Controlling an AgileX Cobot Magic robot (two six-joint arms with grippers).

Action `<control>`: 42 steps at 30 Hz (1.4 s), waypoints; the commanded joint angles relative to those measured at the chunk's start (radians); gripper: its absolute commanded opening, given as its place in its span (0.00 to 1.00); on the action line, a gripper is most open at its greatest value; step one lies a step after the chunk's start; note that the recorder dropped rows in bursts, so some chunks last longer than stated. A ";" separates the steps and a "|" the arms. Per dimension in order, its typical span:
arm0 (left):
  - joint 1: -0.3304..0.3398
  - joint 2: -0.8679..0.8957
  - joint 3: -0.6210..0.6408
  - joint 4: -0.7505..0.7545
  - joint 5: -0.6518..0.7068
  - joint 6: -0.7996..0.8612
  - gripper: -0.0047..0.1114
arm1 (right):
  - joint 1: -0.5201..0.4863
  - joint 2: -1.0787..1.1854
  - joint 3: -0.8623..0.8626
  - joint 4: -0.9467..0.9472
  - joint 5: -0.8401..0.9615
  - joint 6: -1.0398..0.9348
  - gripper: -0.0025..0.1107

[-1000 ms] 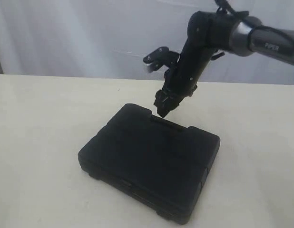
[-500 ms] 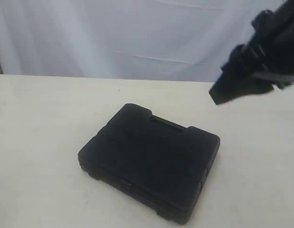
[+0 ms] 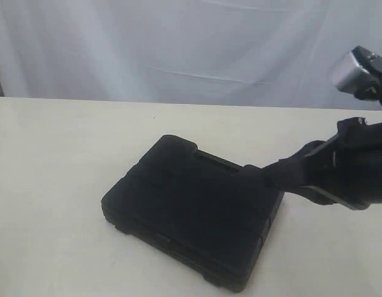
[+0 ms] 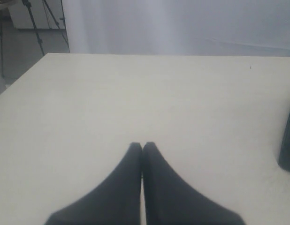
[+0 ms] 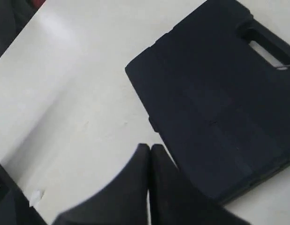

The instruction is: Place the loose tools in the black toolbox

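Note:
The black toolbox (image 3: 194, 207) lies closed and flat on the cream table, its slot handle (image 3: 212, 159) on the far side. My right gripper (image 3: 272, 175) hangs well above the table near the box's right corner, shut with nothing held. In the right wrist view its tips (image 5: 149, 148) sit beside the toolbox (image 5: 220, 93). My left gripper (image 4: 142, 146) is shut and empty over bare table, with one edge of the toolbox (image 4: 288, 140) just showing. The left gripper is outside the exterior view. No pliers, tape measure, utility knife or tape roll shows in any view.
A white curtain (image 3: 178, 43) hangs behind the table. The table's edge (image 4: 23, 75) and a tripod (image 4: 34, 21) beyond it show in the left wrist view. A small white scrap (image 5: 36, 196) lies on the table in the right wrist view.
My right arm has swung away from above the toolbox's handle, out to the right and up, and its gripper now hangs well above the table near the box's right corner. The toolbox has not moved.

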 commanded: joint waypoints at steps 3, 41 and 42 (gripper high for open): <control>-0.005 -0.001 0.003 -0.010 -0.010 -0.002 0.04 | 0.100 -0.021 0.002 -0.163 -0.258 -0.013 0.02; -0.005 -0.001 0.003 -0.010 -0.010 -0.002 0.04 | -0.184 -0.781 0.754 -0.452 -0.702 0.141 0.02; -0.005 -0.001 0.003 -0.010 -0.010 -0.002 0.04 | -0.190 -0.799 0.754 -0.452 -0.673 0.141 0.02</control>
